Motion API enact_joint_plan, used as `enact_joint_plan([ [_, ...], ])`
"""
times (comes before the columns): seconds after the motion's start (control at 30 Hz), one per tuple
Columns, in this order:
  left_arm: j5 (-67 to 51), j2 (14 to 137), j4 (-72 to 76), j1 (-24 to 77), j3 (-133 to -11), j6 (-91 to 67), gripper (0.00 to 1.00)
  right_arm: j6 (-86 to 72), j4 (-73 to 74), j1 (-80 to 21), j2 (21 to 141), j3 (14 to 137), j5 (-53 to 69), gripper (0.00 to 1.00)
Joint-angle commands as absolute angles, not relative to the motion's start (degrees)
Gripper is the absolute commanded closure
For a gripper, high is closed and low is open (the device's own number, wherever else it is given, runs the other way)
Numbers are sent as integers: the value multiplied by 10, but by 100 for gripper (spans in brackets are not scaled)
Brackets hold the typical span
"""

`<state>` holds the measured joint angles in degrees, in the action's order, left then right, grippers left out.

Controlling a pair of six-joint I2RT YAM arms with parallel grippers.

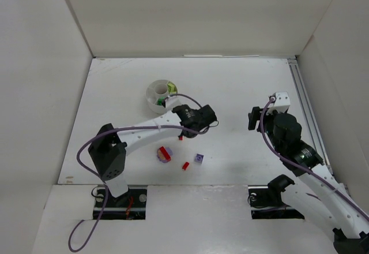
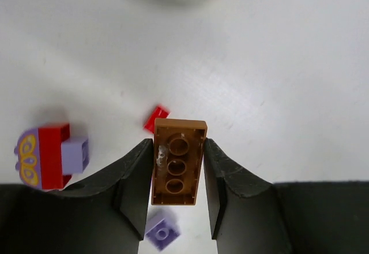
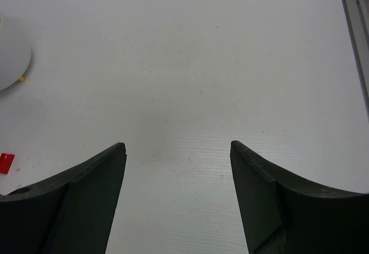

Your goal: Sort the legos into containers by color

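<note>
The orange-brown lego point(image 2: 179, 163) sits lengthwise between the fingers of the left pincer point(image 2: 177, 150), which is clenched on its two long sides. A small red lego point(image 2: 155, 118) lies on the table point(image 3: 190, 63) just beyond the held piece. A lavender lego point(image 2: 162, 232) shows in the gap below it. A red-and-lavender lego cluster point(image 2: 49, 156) lies to the left, well apart. The round white tub point(image 1: 151, 88) stands farther out, with green and yellow pieces in its right-hand compartments. The right pincer point(image 3: 177, 144) is released, its fingers spread above bare table.
</note>
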<state>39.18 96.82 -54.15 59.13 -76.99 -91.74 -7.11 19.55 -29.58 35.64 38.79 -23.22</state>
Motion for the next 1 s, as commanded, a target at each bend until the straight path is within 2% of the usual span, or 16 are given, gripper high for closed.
enact_joint_plan([
  [0.0,540,940,-649,557,-854,-889,74,-70,190,-293,352,392,-246,22],
  [0.1,604,924,-637,517,-885,-871,73,-70,195,-293,352,392,-257,22],
  [0.2,667,899,-583,472,-891,-773,72,-70,195,-293,352,392,-258,22],
  [0.4,703,856,-279,397,-821,-481,69,-70,195,-293,365,392,-269,22],
  [0.57,697,850,-42,369,-765,-311,68,-70,195,-287,370,392,-279,21],
  [0.67,697,886,-21,354,-780,-289,67,-70,190,-287,375,392,-279,21],
  [0.8,674,941,-71,342,-846,-324,67,-70,190,-287,386,392,-279,21],
  [0.97,643,978,-76,342,-859,-354,68,-70,190,-282,391,392,-279,21],
])
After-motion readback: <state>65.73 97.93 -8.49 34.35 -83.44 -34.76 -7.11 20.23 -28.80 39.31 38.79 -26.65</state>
